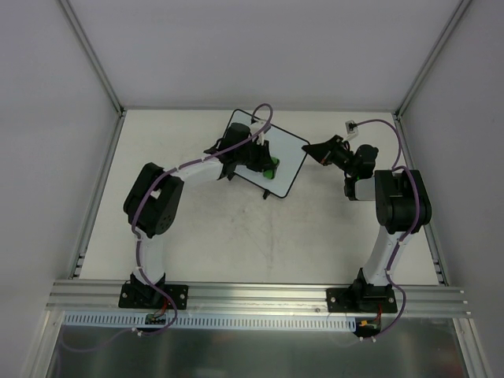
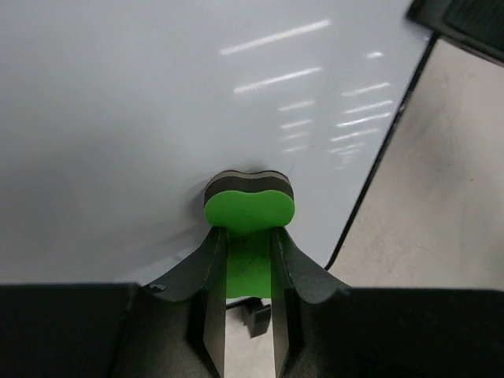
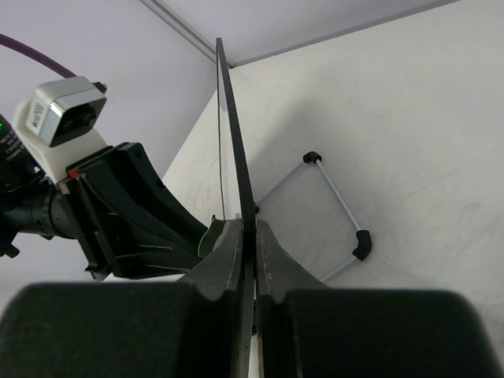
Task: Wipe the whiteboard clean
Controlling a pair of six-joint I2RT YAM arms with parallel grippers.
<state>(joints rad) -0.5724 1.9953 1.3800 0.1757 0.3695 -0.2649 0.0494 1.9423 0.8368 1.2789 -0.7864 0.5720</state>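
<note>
**Wipe flat and light while the other arm braces the board**

The whiteboard (image 1: 288, 157) is near the far edge of the table (image 1: 236, 236), about midway along it, and stands tilted rather than lying flat. Whether its feet rest on the table I cannot tell. The right gripper (image 3: 250, 236) is clenched on the board's right-hand edge, with the thin black frame pinched between its fingers, so it acts as the brace. The left gripper (image 2: 249, 248) is clamped on a green eraser (image 2: 250, 206). The eraser's dark felt face presses against the white surface, not far from one framed edge.

The step in hand looks like the wiping stroke itself. To do it well:

- **Contact:** the felt should lie flat on the board, not rocked onto a corner.
- **Pressure:** it should be light enough that the board does not twist in the right gripper's narrow pinch.
- **Direction:** strokes running toward the braced edge would load that grip least.
- **Coverage:** overlapping passes leave no strips.

From the left wrist, the surface around the eraser shows only streaks of reflected light and no marks. The part hidden under the arm cannot be checked, so it deserves a pass too.
</note>
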